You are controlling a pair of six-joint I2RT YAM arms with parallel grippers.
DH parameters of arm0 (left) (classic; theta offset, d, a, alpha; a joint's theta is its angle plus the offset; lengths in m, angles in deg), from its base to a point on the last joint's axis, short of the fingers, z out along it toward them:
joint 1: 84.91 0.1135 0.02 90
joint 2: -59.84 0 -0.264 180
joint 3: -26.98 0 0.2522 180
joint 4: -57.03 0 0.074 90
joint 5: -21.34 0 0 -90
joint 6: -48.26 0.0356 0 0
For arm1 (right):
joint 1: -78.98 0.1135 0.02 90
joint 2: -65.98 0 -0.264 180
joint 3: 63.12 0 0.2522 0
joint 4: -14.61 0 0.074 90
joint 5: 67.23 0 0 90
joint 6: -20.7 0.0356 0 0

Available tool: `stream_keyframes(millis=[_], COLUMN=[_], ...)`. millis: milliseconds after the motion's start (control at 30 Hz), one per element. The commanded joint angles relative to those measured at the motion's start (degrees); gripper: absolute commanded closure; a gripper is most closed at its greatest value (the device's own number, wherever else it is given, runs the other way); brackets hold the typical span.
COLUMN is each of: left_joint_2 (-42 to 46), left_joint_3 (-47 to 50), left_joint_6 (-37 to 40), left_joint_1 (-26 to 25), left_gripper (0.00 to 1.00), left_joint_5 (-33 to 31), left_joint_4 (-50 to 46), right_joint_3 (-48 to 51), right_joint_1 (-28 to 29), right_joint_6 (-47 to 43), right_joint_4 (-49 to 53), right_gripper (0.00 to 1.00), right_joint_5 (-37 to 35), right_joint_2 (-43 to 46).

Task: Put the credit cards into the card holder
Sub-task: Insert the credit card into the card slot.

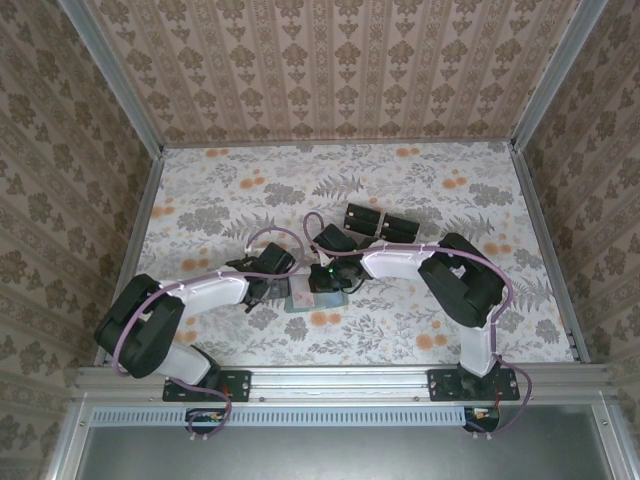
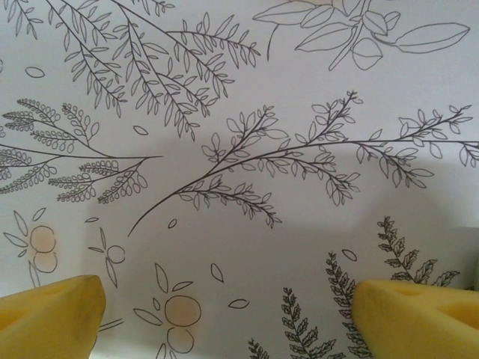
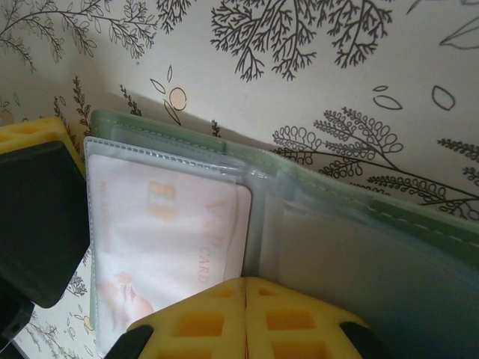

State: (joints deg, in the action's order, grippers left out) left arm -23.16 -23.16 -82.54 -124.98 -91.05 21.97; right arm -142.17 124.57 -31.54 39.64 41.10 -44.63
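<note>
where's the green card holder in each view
top external: sage-green folding card holder, near centre, between left end effector and right end effector.
right wrist: mid-frame, open, pink card in clear sleeve.
left wrist: leaf-print tablecloth beyond yellow pads.
shared landmark: that tablecloth.

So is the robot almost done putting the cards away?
One pink card is already tucked inside the open green wallet. The right claw is shut at the wallet's edge, and the left claw is open, holding nothing. Whether more cards are waiting, I can't tell.
</note>
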Motion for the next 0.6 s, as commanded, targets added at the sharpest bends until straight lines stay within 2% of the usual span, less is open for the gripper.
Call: stream_keyframes(millis=[0, 200, 367, 567], left_joint_2=[0.8, 4.8, 6.3, 6.5], left_joint_3=[1.3, 1.2, 1.1, 1.0], left_joint_6=[-1.0, -0.9, -0.3, 0.0], left_joint_1=[0.7, 1.4, 2.2, 2.5], left_gripper=[0.0, 0.0, 0.0, 0.0], left_joint_5=[-2.1, -2.9, -2.9, -2.8], left_joint_4=[-3.3, -5.1, -5.8, -5.8], right_joint_3=[-0.9, 0.5, 1.7, 2.8], right_joint_1=[0.7, 0.6, 0.6, 0.9], right_joint_6=[0.8, 0.4, -0.1, 0.3], right_joint_4=[-2.0, -0.6, 0.6, 0.3], right_gripper=[0.89, 0.79, 0.79, 0.86], right_joint_5=[1.8, -0.4, -2.2, -2.2], right_joint_2=[1.0, 5.5, 6.6, 5.3])
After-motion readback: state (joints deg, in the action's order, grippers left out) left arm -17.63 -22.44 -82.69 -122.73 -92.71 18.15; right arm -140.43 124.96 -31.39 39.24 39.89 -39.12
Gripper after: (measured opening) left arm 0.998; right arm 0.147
